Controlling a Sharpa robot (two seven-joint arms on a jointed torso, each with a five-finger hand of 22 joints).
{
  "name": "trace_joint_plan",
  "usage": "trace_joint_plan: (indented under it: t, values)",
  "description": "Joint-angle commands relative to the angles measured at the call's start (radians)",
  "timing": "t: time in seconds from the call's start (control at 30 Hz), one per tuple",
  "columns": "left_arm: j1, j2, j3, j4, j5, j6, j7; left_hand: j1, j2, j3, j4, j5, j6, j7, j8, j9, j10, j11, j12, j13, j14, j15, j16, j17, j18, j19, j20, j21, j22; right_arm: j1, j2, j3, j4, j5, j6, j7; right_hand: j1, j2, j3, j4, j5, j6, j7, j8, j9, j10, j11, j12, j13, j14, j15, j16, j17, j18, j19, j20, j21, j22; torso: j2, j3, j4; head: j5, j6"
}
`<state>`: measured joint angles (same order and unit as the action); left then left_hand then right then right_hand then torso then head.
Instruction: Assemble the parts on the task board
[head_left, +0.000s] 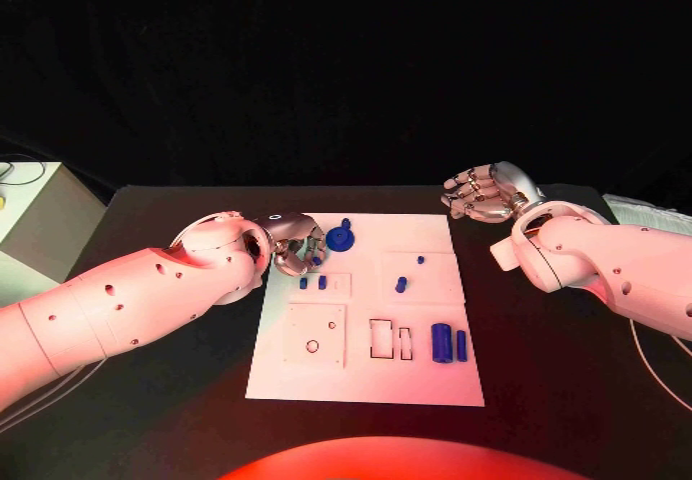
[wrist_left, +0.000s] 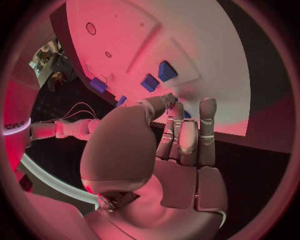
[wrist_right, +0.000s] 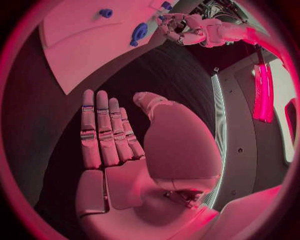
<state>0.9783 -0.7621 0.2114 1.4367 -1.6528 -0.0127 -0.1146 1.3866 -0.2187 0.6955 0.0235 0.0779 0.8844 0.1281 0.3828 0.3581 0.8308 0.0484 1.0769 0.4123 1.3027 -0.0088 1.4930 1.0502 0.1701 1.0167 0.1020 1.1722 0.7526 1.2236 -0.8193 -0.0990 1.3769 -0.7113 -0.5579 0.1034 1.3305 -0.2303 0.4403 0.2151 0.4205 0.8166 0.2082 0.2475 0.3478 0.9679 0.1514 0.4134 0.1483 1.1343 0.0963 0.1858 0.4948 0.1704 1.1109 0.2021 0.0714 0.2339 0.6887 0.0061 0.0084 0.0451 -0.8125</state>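
The white task board (head_left: 368, 375) lies mid-table. My left hand (head_left: 296, 246) hovers at its far left corner, fingers close together (wrist_left: 187, 135) and thumb bent toward them. A sliver of blue shows between the fingertips; whether it is held is unclear. Just right of that hand lies a blue ring-shaped part (head_left: 340, 238) (wrist_right: 139, 32). Two small blue pegs (head_left: 312, 283) (wrist_left: 158, 76) stand just below the hand, and two more (head_left: 401, 285) near the middle. Two blue cylinders (head_left: 450, 343) lie at the right. My right hand (head_left: 483, 193) (wrist_right: 112, 135) is off the board's far right corner, fingers extended side by side, holding nothing.
A square plate with a round hole (head_left: 313, 346) and two rectangular slots (head_left: 391, 340) sit in the board's near half. A pale box (head_left: 36, 215) stands at the table's left edge. Black tabletop surrounds the board.
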Motion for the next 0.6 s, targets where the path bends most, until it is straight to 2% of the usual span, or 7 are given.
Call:
trace_joint_plan:
  t: [0.03,0.13,0.37,0.6]
  values:
    - [-0.001,0.000,0.001,0.003,-0.005,-0.002,0.000,-0.001,-0.007,0.008,0.001,0.000,-0.008,-0.001,-0.004,-0.001,-0.010,0.001,0.003,0.001,0.009,0.001,0.005,0.001,-0.003,0.001,-0.003,0.004,0.001,-0.001,0.000,0.000,0.001,-0.004,0.010,0.011,-0.008,0.002,0.003,0.000,0.004,-0.005,0.018,0.005,-0.001,-0.001,0.004,0.004,-0.001,0.009,0.000,-0.003,-0.001,0.012,0.005,0.000,-0.002,-0.001,0.000,-0.0002,0.0000,0.000,0.000]
    - [-0.001,0.000,0.002,0.004,-0.003,0.001,0.001,-0.003,-0.010,0.007,0.002,0.000,-0.010,-0.002,-0.006,-0.002,-0.011,0.000,0.015,0.004,0.009,0.001,0.006,0.002,-0.003,0.002,-0.004,0.005,0.003,-0.001,0.000,0.000,0.001,-0.004,0.010,0.011,-0.008,0.002,0.003,0.000,0.004,-0.005,0.018,0.005,-0.001,-0.001,0.004,0.004,-0.001,0.009,0.000,-0.003,-0.001,0.012,0.005,0.000,-0.002,-0.001,0.000,-0.0002,0.0000,-0.001,-0.001]
    - [-0.002,-0.002,0.004,0.008,0.008,0.002,0.006,-0.011,-0.025,0.002,0.006,0.000,-0.073,-0.013,-0.038,-0.025,-0.030,-0.005,0.059,0.012,0.007,-0.003,0.009,0.007,-0.003,-0.002,-0.008,0.001,0.001,-0.001,0.000,0.000,0.001,-0.004,0.010,0.011,-0.008,0.002,0.003,0.000,0.004,-0.005,0.018,0.005,-0.001,-0.001,0.004,0.004,-0.001,0.009,0.000,-0.003,-0.001,0.012,0.005,0.000,-0.002,-0.001,0.000,-0.0002,0.0002,-0.001,0.000]
    - [-0.004,-0.003,0.007,0.011,0.014,-0.001,0.010,-0.013,-0.029,-0.003,0.009,0.000,-0.104,-0.020,-0.051,-0.036,-0.036,-0.009,0.079,0.014,0.008,-0.005,0.011,0.012,-0.003,-0.002,-0.010,0.000,0.001,-0.002,-0.001,0.000,0.001,-0.004,0.010,0.011,-0.008,0.002,0.003,0.000,0.004,-0.005,0.018,0.005,-0.001,-0.001,0.004,0.004,-0.001,0.009,0.000,-0.003,-0.001,0.012,0.005,0.000,-0.002,-0.001,0.000,0.0001,0.0000,-0.002,-0.001]
